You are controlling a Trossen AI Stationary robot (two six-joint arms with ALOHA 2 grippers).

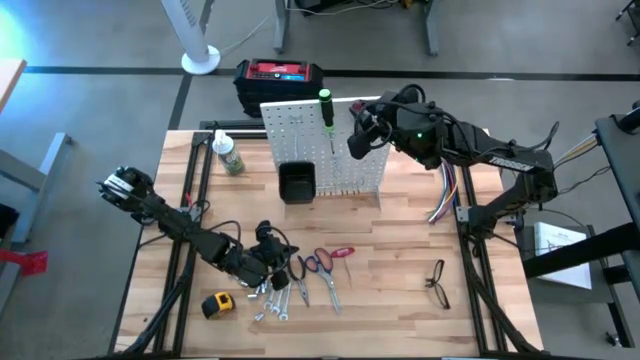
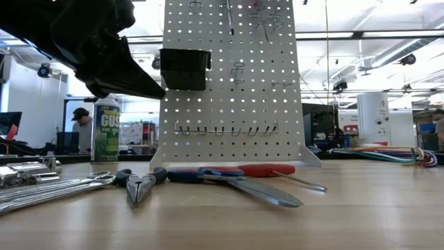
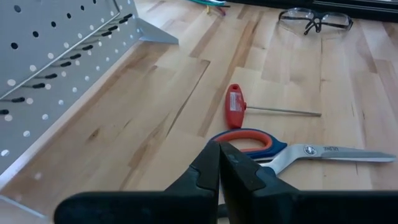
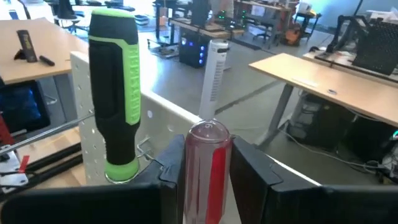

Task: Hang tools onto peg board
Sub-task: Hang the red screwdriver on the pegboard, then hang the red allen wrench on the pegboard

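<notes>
The white peg board (image 1: 325, 150) stands upright at the table's far middle with a black bin (image 1: 297, 182) on its front. A green-handled screwdriver (image 4: 115, 93) hangs at the board's top edge. Beside it, to the right, my right gripper (image 1: 358, 132) is opening around a red-handled screwdriver (image 4: 208, 168). Pliers (image 1: 300, 268), scissors (image 1: 325, 272), a red T-handled key (image 1: 342, 253), wrenches (image 1: 275, 300) and a yellow tape measure (image 1: 218, 303) lie flat near the front edge; glasses (image 1: 438, 282) lie to the right. My left gripper (image 3: 219, 168) is shut well above the table, clear of the scissors' handle (image 3: 249, 140). My right gripper has the clear red handle (image 4: 210, 180) between its two fingers, which lie across it. The fingers reach nearly level from the table's right side toward the board's top. The handle stands about upright with its rounded butt end (image 4: 208, 129) above the fingers, in its hook on the board; the shaft is hidden below.
A green-labelled bottle (image 1: 230, 155) stands left of the board. A red-and-black box (image 1: 280, 80) sits on the floor behind it. Bare wood lies between the scissors and the glasses. Coloured cables (image 1: 445, 195) hang by the right arm's base.
</notes>
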